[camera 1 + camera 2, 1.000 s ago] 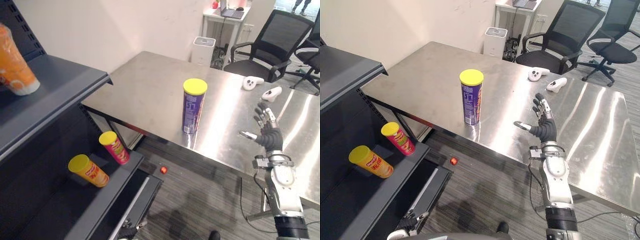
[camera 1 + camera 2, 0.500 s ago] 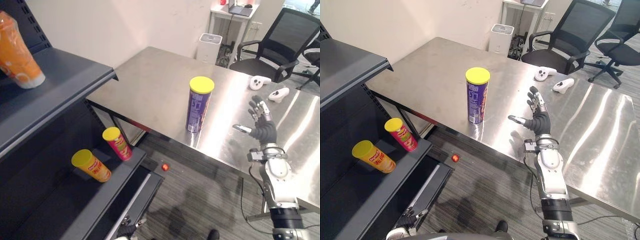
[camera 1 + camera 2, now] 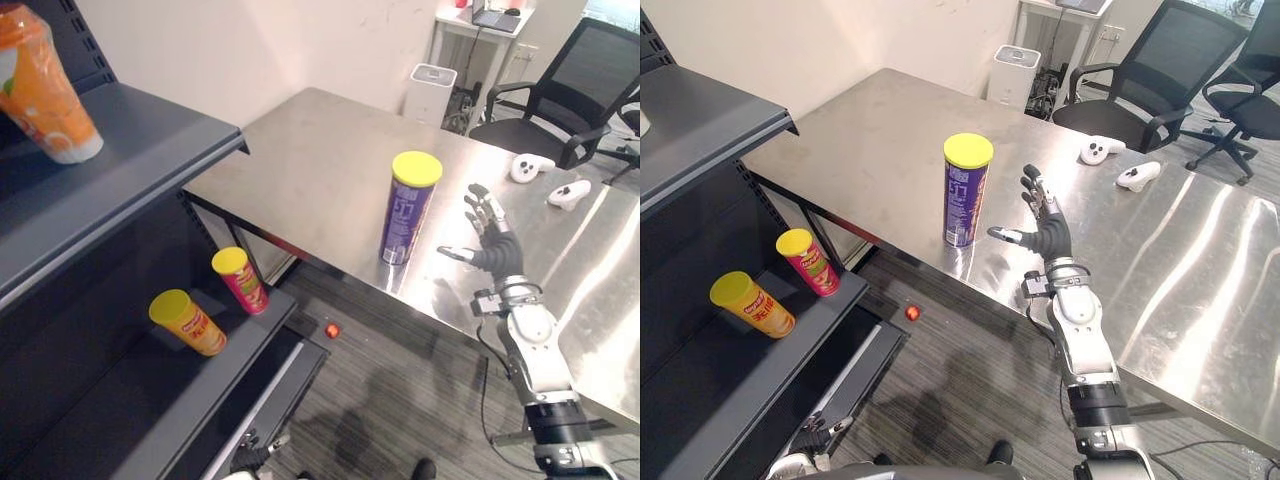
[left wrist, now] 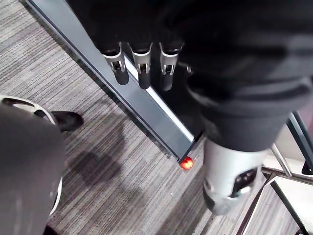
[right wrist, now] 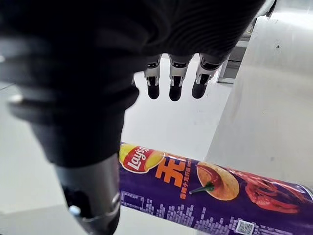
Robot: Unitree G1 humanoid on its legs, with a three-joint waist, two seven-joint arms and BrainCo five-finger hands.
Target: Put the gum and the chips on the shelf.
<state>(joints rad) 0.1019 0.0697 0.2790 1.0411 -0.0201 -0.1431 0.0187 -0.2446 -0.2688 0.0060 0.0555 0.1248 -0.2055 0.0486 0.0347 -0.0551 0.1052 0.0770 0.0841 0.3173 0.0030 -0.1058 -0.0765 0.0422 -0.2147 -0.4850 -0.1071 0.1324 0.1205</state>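
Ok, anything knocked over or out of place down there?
A small red object lies on the floor beside the shelf, where nothing else lies loose. The purple can stands upright on the table.

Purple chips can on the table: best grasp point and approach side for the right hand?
Grip the purple can round the middle of its wall, below the yellow lid, coming in sideways from the robot's right. It stands upright near the front edge of the table, a plain cylinder. The open right hand is level beside it, thumb spread toward it, so a wrap grasp likely fits.
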